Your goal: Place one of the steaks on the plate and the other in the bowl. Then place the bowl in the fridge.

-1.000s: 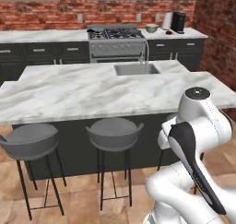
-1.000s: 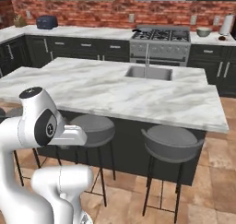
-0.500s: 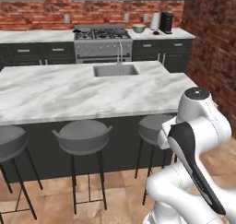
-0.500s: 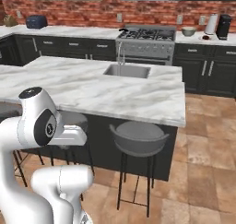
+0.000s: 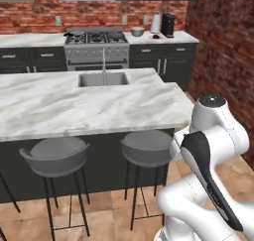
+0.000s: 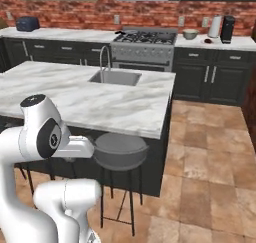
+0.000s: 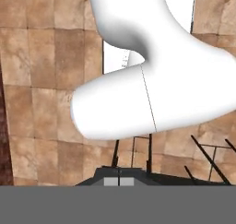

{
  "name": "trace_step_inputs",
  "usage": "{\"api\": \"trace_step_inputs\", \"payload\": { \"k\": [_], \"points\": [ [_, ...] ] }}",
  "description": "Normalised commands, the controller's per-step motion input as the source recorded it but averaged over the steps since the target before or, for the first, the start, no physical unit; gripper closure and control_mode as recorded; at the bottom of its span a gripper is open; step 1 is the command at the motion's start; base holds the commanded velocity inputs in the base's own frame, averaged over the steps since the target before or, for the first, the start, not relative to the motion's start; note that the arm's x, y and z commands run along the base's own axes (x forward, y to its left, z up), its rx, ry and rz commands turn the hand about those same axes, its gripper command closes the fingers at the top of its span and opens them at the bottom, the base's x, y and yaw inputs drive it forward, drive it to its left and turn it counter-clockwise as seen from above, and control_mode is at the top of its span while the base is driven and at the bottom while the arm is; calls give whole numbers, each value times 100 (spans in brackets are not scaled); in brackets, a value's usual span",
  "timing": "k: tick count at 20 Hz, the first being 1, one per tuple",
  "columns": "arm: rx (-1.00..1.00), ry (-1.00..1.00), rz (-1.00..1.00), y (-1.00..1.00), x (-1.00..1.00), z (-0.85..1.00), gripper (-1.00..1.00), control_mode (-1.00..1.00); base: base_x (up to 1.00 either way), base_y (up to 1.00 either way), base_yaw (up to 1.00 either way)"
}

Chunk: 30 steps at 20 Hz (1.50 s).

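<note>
Hand view: gripper (image 7: 118, 181) shut, empty, bottom centre over floor tiles (image 7: 41, 57) | left base view: bowl (image 5: 137, 31) upper centre, on back counter (image 5: 181, 36)

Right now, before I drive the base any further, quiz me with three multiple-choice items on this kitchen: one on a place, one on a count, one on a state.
1. Where is the sink?
A. In the marble island
B. In the back counter beside the stove
C. On the floor

2. How many bar stools stand at the island in the left base view?
A. None
B. Two
C. Five

3. How is the gripper?
A. Shut, holding nothing
B. Wide open
C. Clamped on a steak

Answers: 1 A, the basin and its faucet sit in the island top. 2 B, one stool and another stand under the overhang. 3 A, in the hand view the fingertips meet with nothing between them.
</note>
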Motion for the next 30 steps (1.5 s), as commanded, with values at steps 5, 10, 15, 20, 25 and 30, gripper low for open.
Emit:
{"api": "trace_step_inputs", "payload": {
  "k": [5, 10, 15, 20, 25, 30],
  "points": [
    [0, 0, 0, 0, 0, 0, 100, 100, 36, -68, 0],
    [0, 0, 0, 0, 0, 0, 100, 100, 29, -69, 0],
    [0, 0, 0, 0, 0, 0, 100, 100, 33, -66, 0],
    [0, 0, 0, 0, 0, 0, 100, 100, 36, -71, 0],
    [0, 0, 0, 0, 0, 0, 100, 100, 40, -69, 0],
    [0, 0, 0, 0, 0, 0, 100, 100, 47, -61, 0]
  ]
}}
